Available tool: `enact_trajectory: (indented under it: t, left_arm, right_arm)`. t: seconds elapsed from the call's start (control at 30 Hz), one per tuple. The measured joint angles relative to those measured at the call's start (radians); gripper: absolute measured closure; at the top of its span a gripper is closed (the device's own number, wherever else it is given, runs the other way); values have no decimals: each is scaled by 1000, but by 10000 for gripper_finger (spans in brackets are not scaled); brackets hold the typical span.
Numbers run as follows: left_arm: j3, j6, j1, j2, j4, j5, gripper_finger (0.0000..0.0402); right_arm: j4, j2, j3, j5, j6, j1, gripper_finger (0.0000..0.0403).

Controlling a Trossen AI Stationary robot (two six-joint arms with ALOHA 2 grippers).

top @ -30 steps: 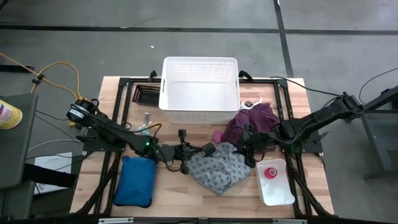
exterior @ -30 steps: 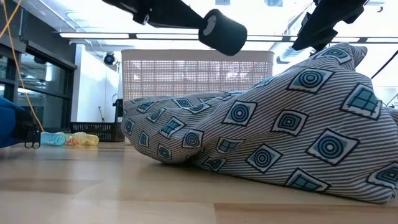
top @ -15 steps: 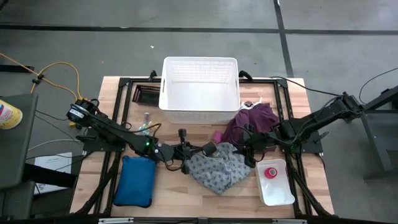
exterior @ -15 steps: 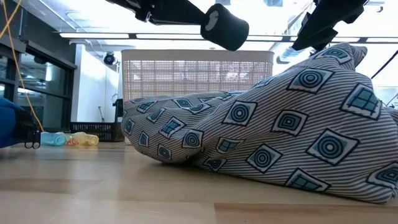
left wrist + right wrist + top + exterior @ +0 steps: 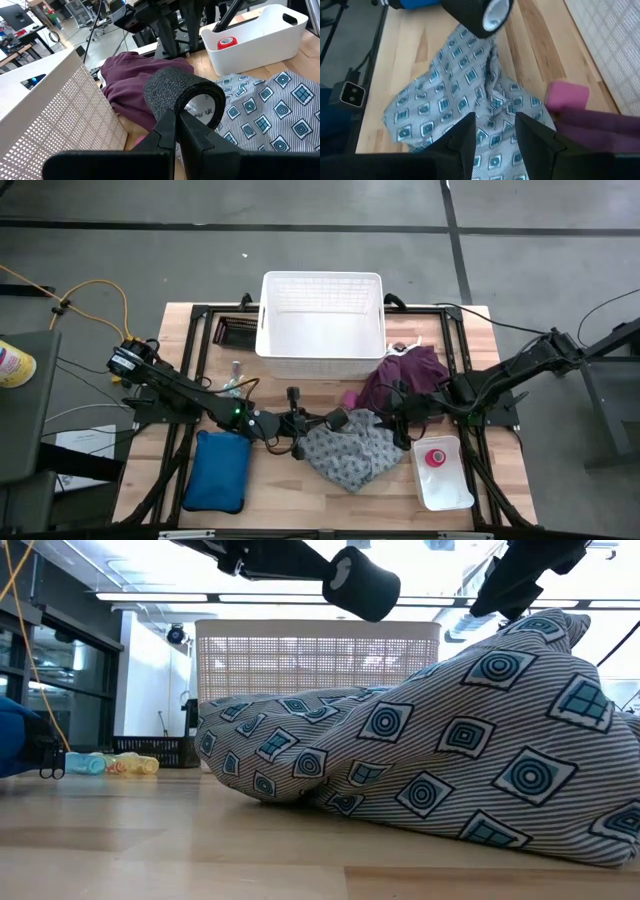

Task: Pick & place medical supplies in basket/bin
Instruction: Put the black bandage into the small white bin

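White mesh basket [image 5: 322, 323] at the table's [image 5: 270, 490] far edge, seemingly holding nothing. Dark slatted tray [image 5: 237, 332] just left of it; blue pouch [image 5: 221, 470] at the near left; small clear bottle [image 5: 235, 372] between tray and pouch, partly behind the left arm. White bin [image 5: 443, 480] at the near right, with a pink tape roll [image 5: 436, 457] lying inside. Purple cloth [image 5: 400, 375] heaped just right of the basket's front corner, a pink block [image 5: 566, 95] touching its near edge. Grey cloth [image 5: 355, 452] bunched in the middle of the table, striped grey with teal square-and-ring motifs, rising into a fold on its right side and filling most of the low view, blocking sight of the purple cloth and bin from there. Left gripper [image 5: 176, 131] raised over the grey cloth's left edge, fingers pinched tight on a black roll [image 5: 184, 94]: dark, grainy wrap wound on a white core with printed lettering inside, held on its side well clear of the table, short of the basket. Right gripper [image 5: 493, 131] poised over the grey cloth's right part, beside the purple cloth, fingers set a little apart with only a narrow gap between them, gripping nothing visible. Both arms crossing the middle of the table, the black roll hanging between the two grippers above the cloth.
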State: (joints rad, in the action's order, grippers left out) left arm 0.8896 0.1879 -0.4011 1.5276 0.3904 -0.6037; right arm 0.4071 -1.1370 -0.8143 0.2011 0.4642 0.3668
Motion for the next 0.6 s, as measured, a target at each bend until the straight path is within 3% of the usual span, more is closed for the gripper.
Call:
enact_trajectory:
  t: [0.2,0.6]
  left_arm:
    - [0,0,1,0,0,0,401]
    - [0,-2,21,0,0,0,401]
  right_arm:
    - [-60,-14,0,10,-40,0,246]
    - [-74,-97,0,1,0,-3,97]
